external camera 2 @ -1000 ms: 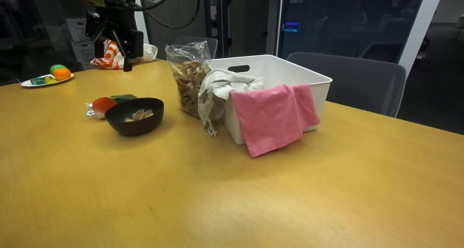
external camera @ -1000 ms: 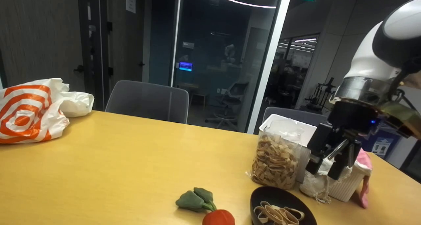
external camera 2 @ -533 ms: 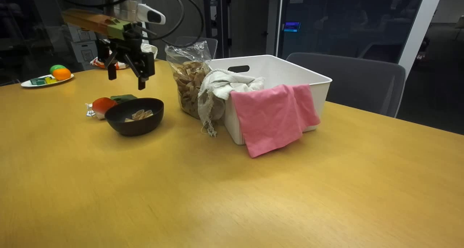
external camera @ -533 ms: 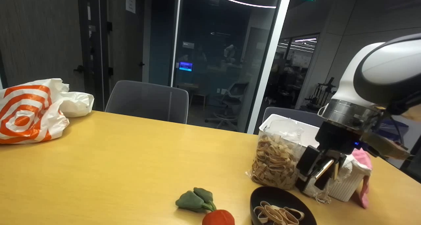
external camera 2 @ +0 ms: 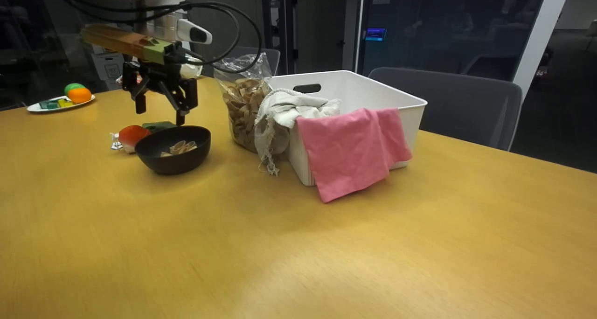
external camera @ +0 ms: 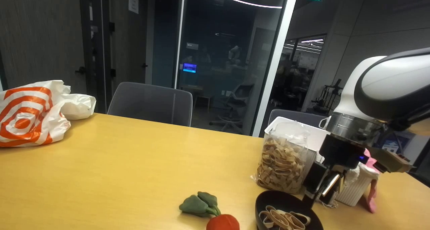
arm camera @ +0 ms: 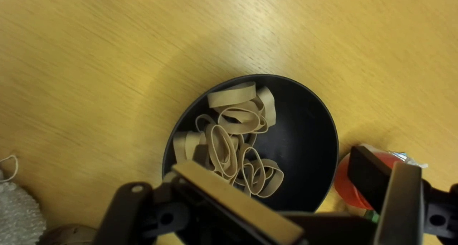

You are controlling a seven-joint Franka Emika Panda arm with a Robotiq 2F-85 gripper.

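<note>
Tan bands [arm camera: 229, 152] in bowl [arm camera: 300, 144] — below jaws.

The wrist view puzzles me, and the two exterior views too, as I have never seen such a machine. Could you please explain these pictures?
The machine is a robot arm ending in a pair of jaws. Both exterior views are taken from places apart from the robot; the wrist view is taken from its wrist, looking down past the jaws.

On the table is a black bowl with tan loops, probably rubber bands, in it. Nearby stand a clear bag full of similar ones and a white bin with a pink cloth and a whitish cloth draped over its edge. A red thing with green, leaf-like parts, perhaps a toy vegetable, lies close to the bowl.

The jaws stand open by the bowl and hold nothing.
</note>
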